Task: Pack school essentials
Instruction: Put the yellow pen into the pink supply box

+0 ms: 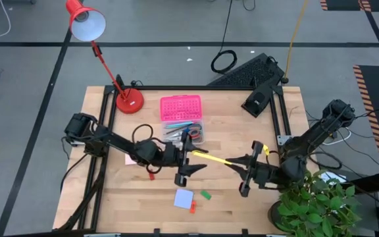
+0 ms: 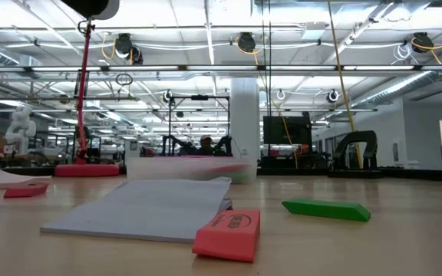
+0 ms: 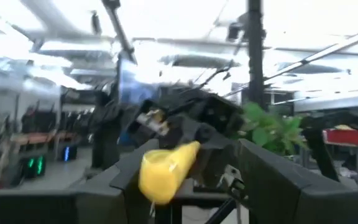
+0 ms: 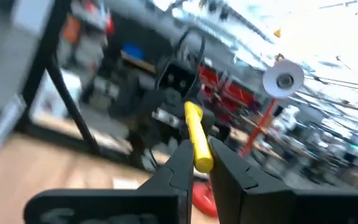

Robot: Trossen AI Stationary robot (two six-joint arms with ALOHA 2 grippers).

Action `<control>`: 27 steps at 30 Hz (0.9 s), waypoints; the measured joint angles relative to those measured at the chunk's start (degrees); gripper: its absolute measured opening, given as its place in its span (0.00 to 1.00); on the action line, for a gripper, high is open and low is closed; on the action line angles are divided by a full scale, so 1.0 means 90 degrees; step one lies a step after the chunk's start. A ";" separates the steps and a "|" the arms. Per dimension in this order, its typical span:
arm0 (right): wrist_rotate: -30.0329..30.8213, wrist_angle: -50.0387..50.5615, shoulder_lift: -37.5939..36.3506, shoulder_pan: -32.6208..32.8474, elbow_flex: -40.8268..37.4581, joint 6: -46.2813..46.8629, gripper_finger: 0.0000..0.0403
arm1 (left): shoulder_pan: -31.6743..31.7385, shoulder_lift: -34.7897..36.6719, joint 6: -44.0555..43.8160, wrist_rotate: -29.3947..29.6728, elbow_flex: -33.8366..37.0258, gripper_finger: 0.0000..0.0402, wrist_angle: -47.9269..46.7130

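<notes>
Evidently a handover over the middle of the counter (image 1: 242,197):

Yellow pencil: the yellow pencil (image 1: 210,157) hangs level in the air between the two arms, off the counter, one end at each gripper, so that it can pass from one to the other.

Right gripper: the right gripper (image 1: 247,164) has its fingers (image 4: 180,163) together on the pencil's end; the right wrist view shows the shaft pinched between them and pointing away toward the other arm.

Left gripper: the left gripper (image 1: 188,158) meets the pencil's other end; in its wrist view the fingers (image 3: 272,180) stand apart on either side of the tip, and I cannot tell whether they press on it.

Box: the clear box (image 1: 183,131) with its pink lid (image 1: 180,107) laid back sits just behind the left gripper and already holds stationery, likely the destination.

Left to pack: a blue note pad (image 1: 183,198), a red eraser (image 2: 227,234) touching its edge and a green eraser (image 1: 205,194) just beside lie near the front edge.

Bystanders: the red desk lamp (image 1: 129,100) and a leafy plant (image 1: 311,204) stand at the edges, well apart from the exchange.
</notes>
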State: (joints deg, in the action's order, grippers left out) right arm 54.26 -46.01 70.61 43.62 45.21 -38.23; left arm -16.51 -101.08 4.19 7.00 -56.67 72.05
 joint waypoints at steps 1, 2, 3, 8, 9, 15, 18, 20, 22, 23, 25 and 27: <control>-0.0153 -0.0272 0.0000 0.0000 0.0000 -0.0014 0.07 | -0.0002 0.0002 0.0158 -0.0095 -0.0039 0.51 0.0000; -0.0362 -0.0566 0.0000 0.0000 0.0000 -0.0055 0.07 | -0.0002 0.0001 0.0297 -0.0159 -0.0094 0.50 -0.0015; -0.0592 -0.0879 -0.0002 0.0000 0.0000 -0.0102 0.07 | 0.0000 -0.0001 0.0404 -0.0180 -0.0168 0.48 -0.0041; -0.1319 -0.1536 0.0059 -0.0012 0.0000 -0.0186 0.07 | -0.0002 0.0005 0.0788 -0.0725 -0.0686 0.43 -0.0268; -0.1405 -0.1541 0.0081 -0.0017 0.0000 -0.0184 0.07 | -0.0029 0.0005 0.0867 -0.0801 -0.0790 0.43 -0.0373; -0.2028 -0.2250 0.0268 -0.0019 0.0000 -0.0161 0.07 | -0.0109 -0.0129 0.1449 -0.0944 -0.1432 0.43 -0.0726; -0.2539 -0.2561 0.0365 -0.0057 0.0000 0.0079 0.07 | -0.0097 -0.0440 0.1708 -0.1243 -0.1770 0.43 -0.0539; -0.2924 -0.2675 0.0411 -0.0128 0.0000 0.0382 0.07 | -0.0100 -0.0648 0.1736 -0.1281 -0.2043 0.43 -0.0507; -0.3288 -0.2744 0.0459 -0.0207 0.0000 0.0696 0.07 | -0.0070 -0.0885 0.1741 -0.1414 -0.2337 0.43 -0.0487; -0.3404 -0.2766 0.0482 -0.0246 0.0000 0.0827 0.07 | -0.0048 -0.1001 0.1754 -0.1547 -0.2482 0.43 -0.0489; -0.3556 -0.2778 0.0501 -0.0305 0.0000 0.1034 0.07 | -0.0019 -0.1244 0.1816 -0.1831 -0.2769 0.43 -0.0493; -0.3560 -0.2772 0.0503 -0.0349 0.0000 0.1205 0.07 | -0.0018 -0.1437 0.1912 -0.2004 -0.3010 0.43 -0.0514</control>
State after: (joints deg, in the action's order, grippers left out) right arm 22.22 -70.96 75.13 40.47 45.21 -27.38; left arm -16.68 -114.01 21.40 -11.04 -83.76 67.43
